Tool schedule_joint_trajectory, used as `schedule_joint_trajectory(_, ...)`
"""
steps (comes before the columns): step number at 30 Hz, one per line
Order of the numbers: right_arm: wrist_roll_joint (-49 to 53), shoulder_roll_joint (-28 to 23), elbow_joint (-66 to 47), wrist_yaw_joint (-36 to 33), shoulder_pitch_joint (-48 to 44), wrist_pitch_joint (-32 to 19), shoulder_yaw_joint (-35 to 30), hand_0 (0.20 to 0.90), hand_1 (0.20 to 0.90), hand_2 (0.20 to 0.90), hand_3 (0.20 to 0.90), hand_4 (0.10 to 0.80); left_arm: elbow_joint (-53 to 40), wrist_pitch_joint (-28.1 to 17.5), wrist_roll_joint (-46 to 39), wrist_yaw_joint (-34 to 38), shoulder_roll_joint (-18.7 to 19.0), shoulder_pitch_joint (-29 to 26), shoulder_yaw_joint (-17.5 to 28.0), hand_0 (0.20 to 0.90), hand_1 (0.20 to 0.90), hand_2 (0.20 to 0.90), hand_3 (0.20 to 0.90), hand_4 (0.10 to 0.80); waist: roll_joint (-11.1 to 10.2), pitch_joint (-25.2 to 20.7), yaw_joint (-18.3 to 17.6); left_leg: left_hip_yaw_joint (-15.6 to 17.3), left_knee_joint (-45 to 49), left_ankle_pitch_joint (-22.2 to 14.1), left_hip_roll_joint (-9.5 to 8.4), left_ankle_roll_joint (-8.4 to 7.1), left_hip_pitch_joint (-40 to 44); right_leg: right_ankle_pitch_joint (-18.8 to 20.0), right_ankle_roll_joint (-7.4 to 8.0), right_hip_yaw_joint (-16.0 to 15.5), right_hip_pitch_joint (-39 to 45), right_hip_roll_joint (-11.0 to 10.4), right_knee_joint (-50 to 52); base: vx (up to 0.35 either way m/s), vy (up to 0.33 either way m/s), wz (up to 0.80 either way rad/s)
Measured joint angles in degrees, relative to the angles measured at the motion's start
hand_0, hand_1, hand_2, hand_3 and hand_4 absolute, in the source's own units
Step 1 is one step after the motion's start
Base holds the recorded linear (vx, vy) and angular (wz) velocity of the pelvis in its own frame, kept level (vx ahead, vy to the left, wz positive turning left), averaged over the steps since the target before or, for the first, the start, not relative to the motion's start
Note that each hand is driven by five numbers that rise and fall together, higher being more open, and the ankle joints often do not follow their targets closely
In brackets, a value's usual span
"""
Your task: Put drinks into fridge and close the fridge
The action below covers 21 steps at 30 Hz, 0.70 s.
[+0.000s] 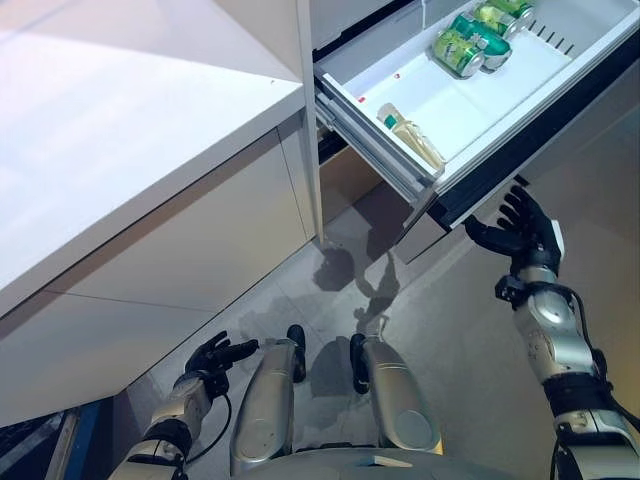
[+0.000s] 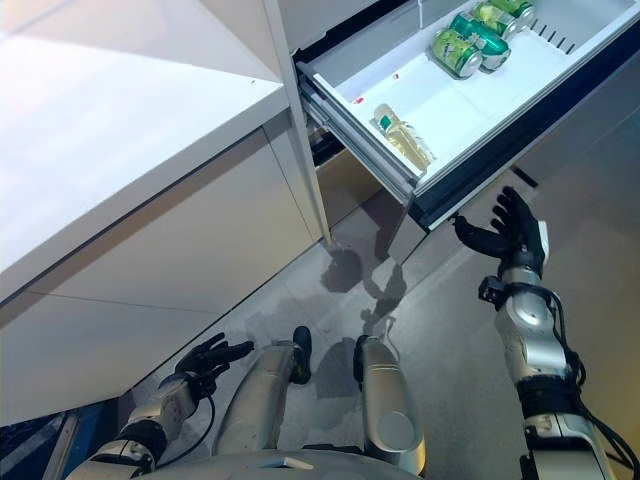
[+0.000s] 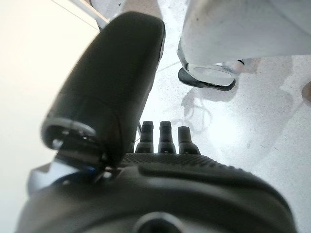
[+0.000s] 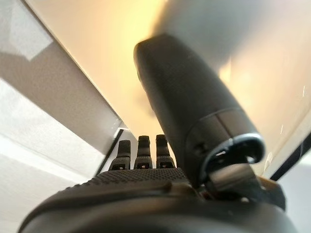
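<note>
**Drinks in the drawer, fridge drawer not yet shut**

Left eye view: drinks sit inside the open fridge drawer. Two green cans lie on their sides at the drawer's far end, touching each other; a pale bottle w/ green cap lies near the drawer's side wall, long axis roughly along that wall, cap toward the cabinet side. Right hand is just below the drawer's dark front face, fingers spread & relaxed, holding nothing. Left hand hangs low by the floor, well apart from the drawer.

Right eye view: same layout; drawer front lies up & ahead of the right hand, so that hand is clearly nearer. Judged next move: push along the drawer's slide axis, toward the cabinet.

Left wrist view: fingers loosely extended, empty, floor beyond.

Right wrist view: fingers straight, empty, pale panel beyond.
</note>
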Motion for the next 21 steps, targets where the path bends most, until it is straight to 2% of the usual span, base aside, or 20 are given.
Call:
schedule_joint_trajectory(12, -2.9, -3.7, 1.5, -2.1, -18.2, 6.5, 9.4, 0.900, 0.900, 0.900, 0.900, 0.800, 0.0, 1.9, -1.1, 2.1, 0.2, -5.8, -3.2, 0.900, 0.900, 0.900, 0.900, 0.800, 1.7, 4.0, 0.3, -1.7, 2.1, 1.2, -0.24, -1.05, -4.3, 0.4, -0.73, -0.8, -4.4, 0.0, 3.1, -0.019, -0.003, 0.02)
schedule_joint_trajectory(21, -3.4, -4.4, 6.6, -2.9, -30.9, 8.0, 16.9, 0.900, 0.900, 0.900, 0.900, 0.800, 0.5, 2.5, -2.2, 2.4, -0.2, -8.0, -4.7, 0.900, 0.900, 0.900, 0.900, 0.800, 2.7, 4.8, 4.6, -4.7, 0.4, 2.6, -0.16, -2.87, -5.1, 0.3, -2.28, -3.8, -4.8, 0.0, 2.8, -0.002, -0.012, 0.14)
